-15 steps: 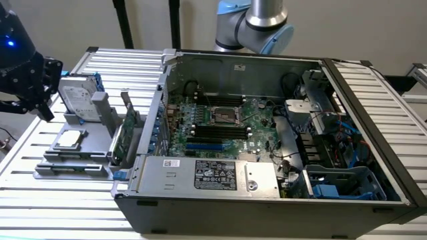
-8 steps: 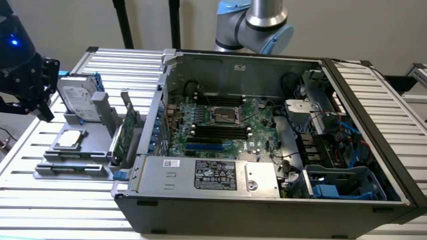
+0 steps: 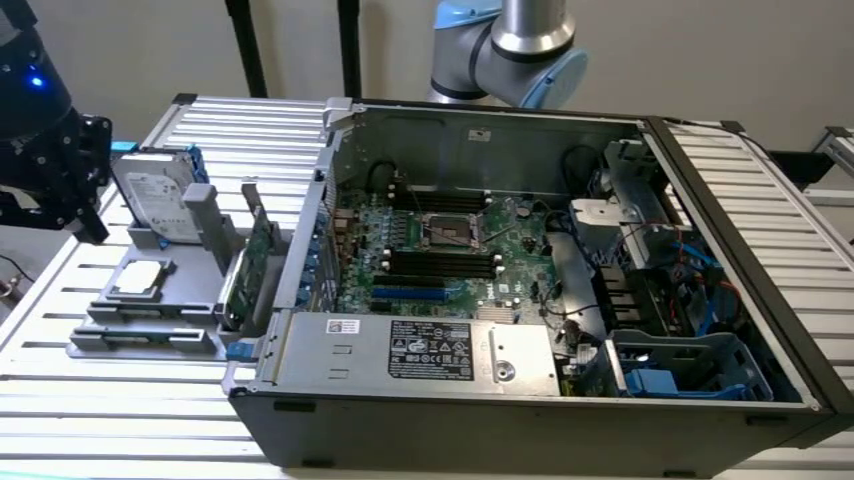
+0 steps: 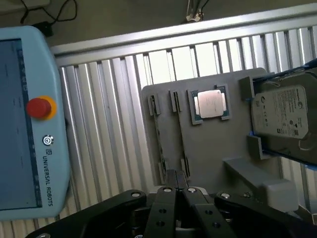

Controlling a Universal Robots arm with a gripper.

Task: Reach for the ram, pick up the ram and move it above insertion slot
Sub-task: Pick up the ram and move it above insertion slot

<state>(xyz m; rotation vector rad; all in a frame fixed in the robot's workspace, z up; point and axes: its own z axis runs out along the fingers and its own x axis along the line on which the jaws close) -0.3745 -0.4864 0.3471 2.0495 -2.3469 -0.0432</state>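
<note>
End effector (image 4: 176,182): black, angular fingers (image 4: 166,210) pressed together, pinching nothing. We see it hanging over the grey holder (image 4: 218,148), in line with one end of the ram.
Ram (image 4: 158,139): seen edge-on as a thin dark strip standing in a narrow seat of the holder, untouched. We judge it is stood on edge so its flat faces can be gripped.
Second thin strip (image 4: 181,141): runs parallel, just beside the ram.
Holder: a matt moulded plate that gives each part its own pocket.
Neighbours: a square silvery processor (image 4: 210,104), and a hard drive (image 4: 282,116) with a pale label, propped between grey blocks.
Insertion slot (image 3: 430,262): a long black socket, one of several parallel ones on the green board (image 3: 514,230) inside the open case (image 3: 400,420), well apart from the ram.
Worktop (image 4: 109,124): ribbed aluminium slats.
Stage: we judge the ram not yet grasped.
</note>
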